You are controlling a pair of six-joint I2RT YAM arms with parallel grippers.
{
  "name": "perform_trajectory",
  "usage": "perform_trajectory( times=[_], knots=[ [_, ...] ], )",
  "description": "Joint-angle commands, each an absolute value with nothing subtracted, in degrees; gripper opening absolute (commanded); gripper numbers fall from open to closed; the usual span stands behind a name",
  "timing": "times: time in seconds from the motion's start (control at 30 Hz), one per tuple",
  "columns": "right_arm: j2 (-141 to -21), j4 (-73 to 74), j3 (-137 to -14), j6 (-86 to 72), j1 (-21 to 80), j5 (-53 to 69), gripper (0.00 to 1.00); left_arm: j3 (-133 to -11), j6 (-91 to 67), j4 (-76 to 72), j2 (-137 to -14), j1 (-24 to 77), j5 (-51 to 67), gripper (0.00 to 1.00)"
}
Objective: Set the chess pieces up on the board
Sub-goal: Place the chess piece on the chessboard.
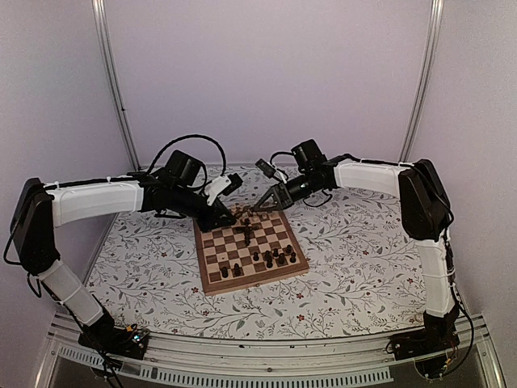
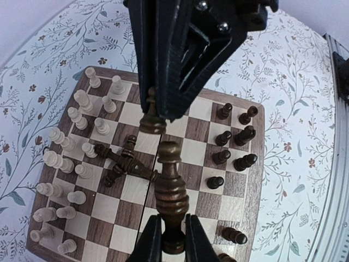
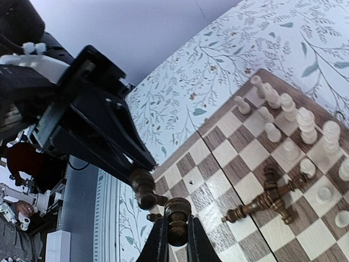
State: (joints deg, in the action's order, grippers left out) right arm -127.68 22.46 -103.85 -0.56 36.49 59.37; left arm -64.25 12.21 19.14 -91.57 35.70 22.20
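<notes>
The board [image 1: 250, 283] lies mid-table. Both grippers meet above its far edge. My left gripper [image 2: 173, 221] is shut on the base of a dark brown turned chess piece [image 2: 170, 185]. My right gripper [image 3: 177, 224] is shut on another dark piece [image 3: 178, 210], which in the left wrist view [image 2: 152, 119] hangs just beyond the first, nearly touching it. Pale pieces [image 2: 71, 142] stand in two rows on one side of the board, and dark pieces [image 2: 234, 136] stand on the opposite side. A few dark pieces [image 2: 122, 161] lie toppled near the centre.
A floral-patterned cover [image 1: 363, 259] spreads all round the board. The left arm [image 1: 97, 202] and right arm [image 1: 371, 174] reach in from either side, with cables looping above them. A metal rail [image 1: 266, 368] runs along the near table edge.
</notes>
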Motion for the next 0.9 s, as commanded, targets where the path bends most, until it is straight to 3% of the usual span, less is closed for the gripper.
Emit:
perform_trajectory(
  times=[0.0, 0.43, 0.87],
  knots=[
    [-123.9, 22.5, -100.0, 4.1, 35.7, 55.2, 0.06, -65.8, 11.7, 20.5, -92.1, 34.8, 21.4, 0.07],
    [-118.1, 31.0, -97.7, 24.3, 46.6, 28.4, 0.07, -67.8, 6.3, 22.6, -91.6, 30.0, 12.5, 0.06],
    [-127.4, 43.2, -109.7, 33.6, 54.7, 10.3, 0.07, -67.0, 4.9, 21.2, -88.4, 28.0, 7.7, 0.06]
  ],
)
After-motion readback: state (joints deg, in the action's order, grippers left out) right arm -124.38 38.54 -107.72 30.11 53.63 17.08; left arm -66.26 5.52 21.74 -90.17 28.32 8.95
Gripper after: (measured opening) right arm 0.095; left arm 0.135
